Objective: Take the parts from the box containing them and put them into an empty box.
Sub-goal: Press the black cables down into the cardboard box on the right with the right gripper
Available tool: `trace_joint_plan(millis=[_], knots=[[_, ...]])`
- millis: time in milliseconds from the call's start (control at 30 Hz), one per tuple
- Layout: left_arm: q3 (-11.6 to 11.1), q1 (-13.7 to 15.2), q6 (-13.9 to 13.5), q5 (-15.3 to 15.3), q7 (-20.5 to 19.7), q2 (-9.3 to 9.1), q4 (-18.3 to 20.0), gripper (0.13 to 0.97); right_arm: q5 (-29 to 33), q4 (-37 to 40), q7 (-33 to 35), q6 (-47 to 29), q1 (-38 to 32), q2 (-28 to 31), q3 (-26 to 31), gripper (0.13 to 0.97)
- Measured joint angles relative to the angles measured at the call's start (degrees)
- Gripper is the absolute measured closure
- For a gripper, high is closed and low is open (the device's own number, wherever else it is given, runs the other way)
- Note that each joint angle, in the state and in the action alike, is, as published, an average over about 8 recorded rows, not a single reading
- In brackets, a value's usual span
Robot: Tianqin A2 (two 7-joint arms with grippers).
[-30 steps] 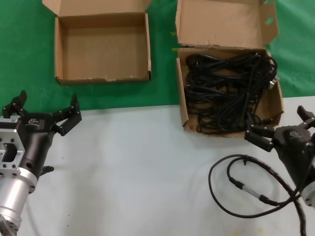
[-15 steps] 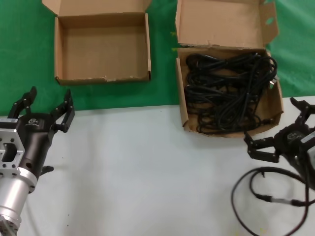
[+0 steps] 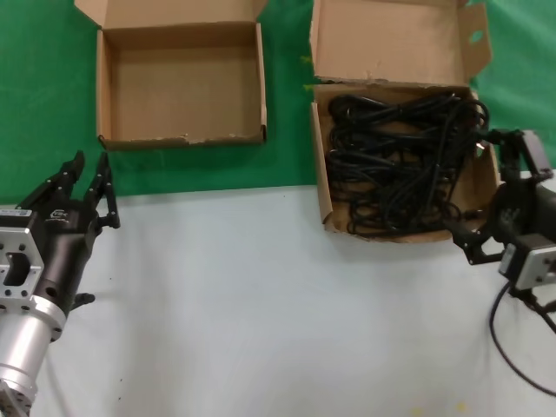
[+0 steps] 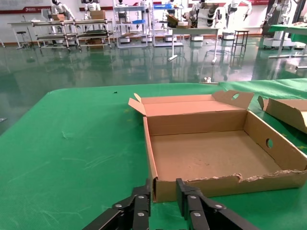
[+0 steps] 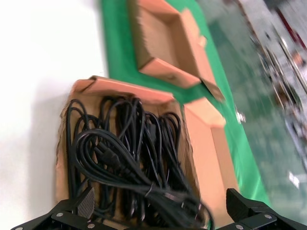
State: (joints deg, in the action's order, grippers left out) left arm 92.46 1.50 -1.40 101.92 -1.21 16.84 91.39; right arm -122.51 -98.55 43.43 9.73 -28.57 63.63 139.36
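The box containing them (image 3: 323,187) stands at the back right with its tall lid flap up. It is full of tangled black cables, the parts (image 3: 395,156). My right gripper (image 3: 497,193) hangs at that box's right front corner, open wide, one finger over the rim. In the right wrist view its pads (image 5: 86,202) straddle the cables (image 5: 124,148) with nothing gripped. The empty box (image 3: 178,87) sits at the back left. My left gripper (image 3: 87,174) hovers in front of it, open by a narrow gap, and faces the box's front corner (image 4: 216,184).
The empty box rests on green cloth (image 3: 217,169), the cable box only partly. The white tabletop (image 3: 261,295) fills the foreground. A black cable loop (image 3: 508,347) trails beside the right arm. The empty box (image 5: 168,43) also shows far off in the right wrist view.
The right gripper rose from the table and swung to the cable box's right front corner. The left gripper's fingers drew closer together.
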Motion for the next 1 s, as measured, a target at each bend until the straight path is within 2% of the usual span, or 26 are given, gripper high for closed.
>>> trace_joint_plan(millis=[100, 333, 633, 733, 867, 1000], knots=[[0.0, 0.0, 0.0, 0.0, 0.0, 0.00, 0.0, 0.766, -2.3, 0.4, 6.4, -0.1, -6.7, 1.0, 6.5, 0.129], [0.0, 0.0, 0.0, 0.0, 0.0, 0.00, 0.0, 0.874, -8.4, 2.7, 21.1, -1.0, -17.2, 0.4, 15.7, 0.129], [0.0, 0.0, 0.0, 0.0, 0.0, 0.00, 0.0, 0.948, -24.1, 4.8, 44.2, -2.0, -22.0, -1.1, 18.1, 0.129], [0.0, 0.0, 0.0, 0.0, 0.0, 0.00, 0.0, 0.949, -29.4, 4.9, 50.9, -1.8, -22.5, -1.4, 18.3, 0.129], [0.0, 0.0, 0.0, 0.0, 0.0, 0.00, 0.0, 0.951, -33.4, 5.1, 56.2, -1.5, -22.5, -1.7, 18.4, 0.129], [0.0, 0.0, 0.0, 0.0, 0.0, 0.00, 0.0, 0.952, -34.7, 5.0, 57.8, -1.4, -22.2, -1.8, 18.4, 0.129]])
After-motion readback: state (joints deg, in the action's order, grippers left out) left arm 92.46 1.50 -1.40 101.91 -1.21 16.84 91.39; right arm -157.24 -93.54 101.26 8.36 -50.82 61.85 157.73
